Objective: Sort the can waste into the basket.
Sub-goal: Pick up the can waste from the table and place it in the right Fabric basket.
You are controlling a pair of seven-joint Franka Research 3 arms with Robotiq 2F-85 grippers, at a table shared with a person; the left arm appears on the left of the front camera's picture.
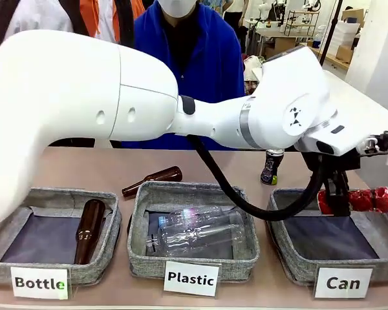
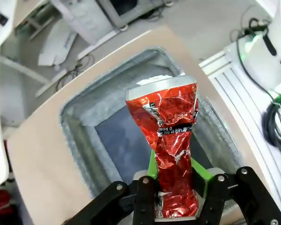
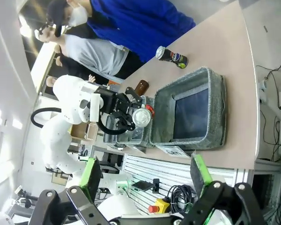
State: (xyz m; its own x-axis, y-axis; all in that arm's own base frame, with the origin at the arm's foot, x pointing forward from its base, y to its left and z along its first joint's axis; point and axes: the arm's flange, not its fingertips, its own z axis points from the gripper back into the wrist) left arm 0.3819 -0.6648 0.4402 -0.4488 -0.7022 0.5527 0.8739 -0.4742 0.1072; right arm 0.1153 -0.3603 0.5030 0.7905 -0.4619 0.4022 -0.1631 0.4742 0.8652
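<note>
Crushed red can [image 1: 365, 200] hung level above the Can basket [image 1: 296, 261], its long axis running across the table [image 1: 84, 171] and its silver top pointing toward our right. We had the left gripper [image 1: 339, 194] clamped on its lower end, green pads [image 2: 202, 171] pinching it. The dark can [image 1: 271, 166] stood upright behind the basket. Our right gripper [image 3: 144, 161] hung spread wide, holding nothing.

Workshop room around a tan desk [image 1: 52, 169]
Beyond the left claw [image 1: 341, 194] stand a white wall [image 1: 381, 51] and stacked boxes [image 1: 344, 39]; beneath it lies grey floor [image 2: 215, 23], with black cables [image 2: 277, 124] beside the desk.
</note>
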